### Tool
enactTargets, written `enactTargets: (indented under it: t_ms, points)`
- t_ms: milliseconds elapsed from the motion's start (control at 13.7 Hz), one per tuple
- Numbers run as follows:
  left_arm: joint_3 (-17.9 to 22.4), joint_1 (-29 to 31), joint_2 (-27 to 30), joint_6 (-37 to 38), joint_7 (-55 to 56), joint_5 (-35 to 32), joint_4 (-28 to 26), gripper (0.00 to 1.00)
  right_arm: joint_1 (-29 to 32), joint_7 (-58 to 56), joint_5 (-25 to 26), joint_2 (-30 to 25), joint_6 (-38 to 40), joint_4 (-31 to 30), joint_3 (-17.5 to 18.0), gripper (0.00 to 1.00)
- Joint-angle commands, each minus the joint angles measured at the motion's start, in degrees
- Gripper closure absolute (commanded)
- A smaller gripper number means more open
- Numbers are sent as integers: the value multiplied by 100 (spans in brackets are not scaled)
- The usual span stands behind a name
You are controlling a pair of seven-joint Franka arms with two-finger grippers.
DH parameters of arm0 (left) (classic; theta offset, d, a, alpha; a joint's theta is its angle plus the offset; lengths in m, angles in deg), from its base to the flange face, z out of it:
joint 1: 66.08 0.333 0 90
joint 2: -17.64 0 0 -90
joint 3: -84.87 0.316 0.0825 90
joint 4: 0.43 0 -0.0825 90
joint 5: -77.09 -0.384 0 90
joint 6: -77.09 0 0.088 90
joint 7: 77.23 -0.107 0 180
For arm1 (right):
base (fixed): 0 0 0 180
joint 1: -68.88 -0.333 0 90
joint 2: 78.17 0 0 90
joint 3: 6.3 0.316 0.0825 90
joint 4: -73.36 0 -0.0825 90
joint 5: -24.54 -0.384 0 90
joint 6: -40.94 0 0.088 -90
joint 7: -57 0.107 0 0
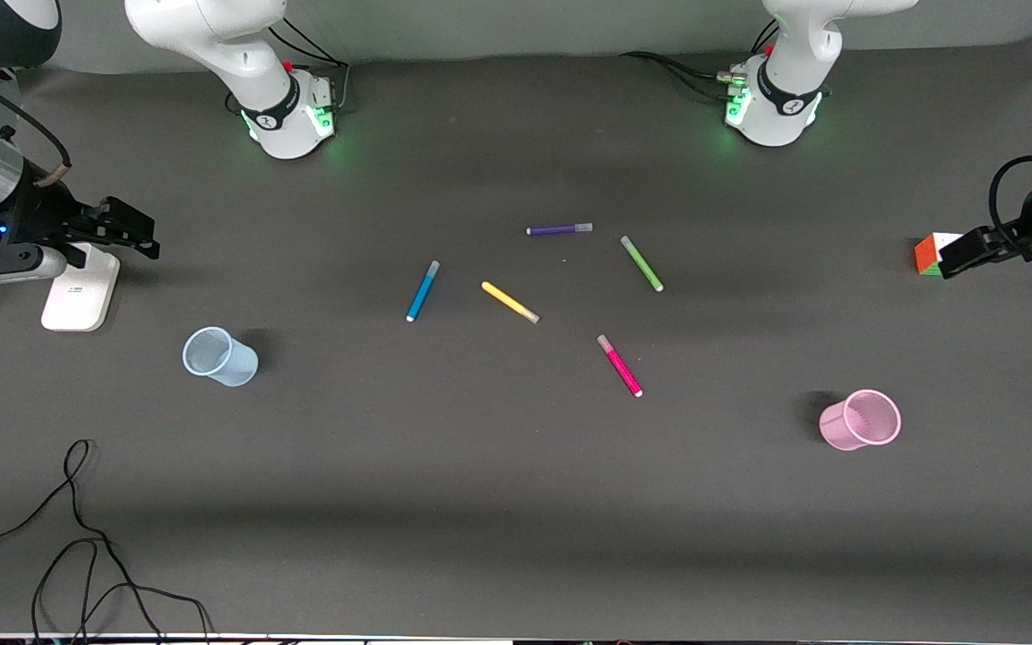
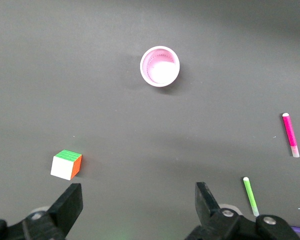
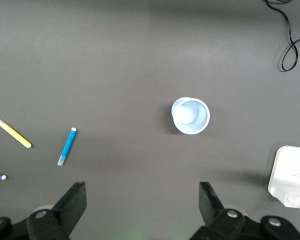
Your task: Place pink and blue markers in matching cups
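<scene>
While five pens lie scattered at the table's middle, the blue marker (image 1: 422, 290) is seen nearest the right arm's end and the pink marker (image 1: 620, 365) nearest the front camera, both flat on the mat and apart from the cups. The blue cup (image 1: 219, 356) stands upright toward the right arm's end, the pink cup (image 1: 860, 419) toward the left arm's end. Both grippers are held wide and empty, the left gripper (image 2: 137, 207) raised over a cube (image 1: 930, 253), the right gripper (image 3: 142, 205) raised over a white block (image 1: 81, 288).

Purple pen (image 1: 559, 229), cube (image 1: 928, 254), cable (image 1: 77, 537).
</scene>
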Motion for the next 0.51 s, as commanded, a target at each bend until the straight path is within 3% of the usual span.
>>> enactTargets:
  t_ms: [0,219,438]
  points:
    - [6,9,3,178,-159,-24,147,0,29,-90,118,-8,-1,-18,35,0]
    - [6,9,30,248,-194,-15,121,0,12,-28,-82,412,147,-36,62,0]
    - [6,9,39,266,-212,-15,103,0,20,305,-1021,1272,489,-36,71,0]
